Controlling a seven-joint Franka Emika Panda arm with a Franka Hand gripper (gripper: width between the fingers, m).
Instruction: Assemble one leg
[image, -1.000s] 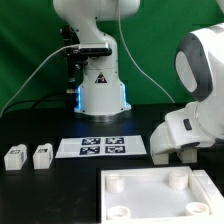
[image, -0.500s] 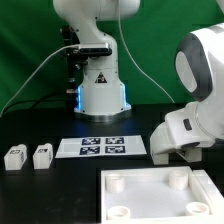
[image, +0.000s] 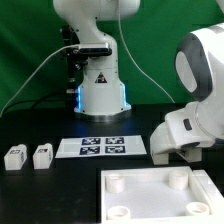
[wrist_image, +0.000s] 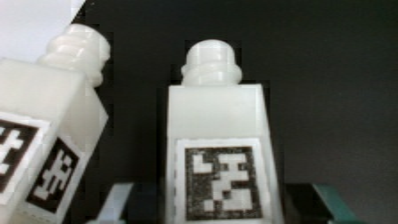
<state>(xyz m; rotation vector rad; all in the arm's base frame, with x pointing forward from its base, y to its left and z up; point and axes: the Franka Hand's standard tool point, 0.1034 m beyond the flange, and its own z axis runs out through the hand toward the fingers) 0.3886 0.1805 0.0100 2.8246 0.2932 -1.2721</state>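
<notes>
Wrist view: saw one leg (wrist_image: 221, 150) lying lengthwise inside the pincer (wrist_image: 221, 198), closed against its sides. Pointed its rounded peg end away from the pincer.

No visible change vs 0.5 s ago; since 1 s ago the leg at the pincer turned and moved a little right, away from the marker board (image: 101, 146).

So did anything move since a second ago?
Yes, the leg at the pincer turned and moved a little to the right. The arm keeps the same pose. The leg nearest the exterior view's left edge, the leg beside it, the marker board and the big white square piece all lie where they were.
</notes>
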